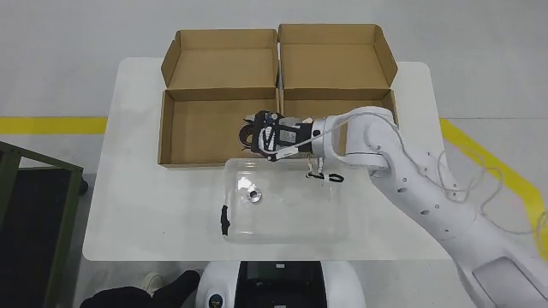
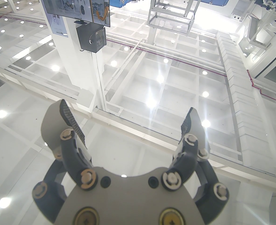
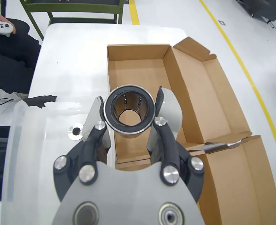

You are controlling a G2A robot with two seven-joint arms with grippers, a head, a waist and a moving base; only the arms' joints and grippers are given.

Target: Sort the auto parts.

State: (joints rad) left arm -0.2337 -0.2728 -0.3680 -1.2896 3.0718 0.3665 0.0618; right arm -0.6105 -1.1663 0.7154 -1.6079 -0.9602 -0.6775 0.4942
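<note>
Over left box (image 1: 184, 137), right gripper (image 3: 129, 94) clamped on bearing sleeve (image 3: 130, 129); carry step looked nearly done. Next move likely: lower inside walls, let go. Clear bin (image 1: 334, 222) nearer robot held small ring (image 1: 255, 194). Left gripper (image 2: 127, 106) gaped wide, aimed at ceiling.

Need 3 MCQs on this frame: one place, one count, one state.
1. The silver-and-black cylindrical metal bearing in the right pincer hangs: A) over the left brown cardboard box B) on the floor C) inside a metal drawer.
2. Open brown cardboard boxes: A) one B) two C) three.
3. The left pincer is: A) open, empty B) shut on a washer C) shut on a bolt.
Key: 1A, box floor shows beneath the bearing; 2B, the right box sits beside the left; 3A, fingers spread, nothing between.
</note>
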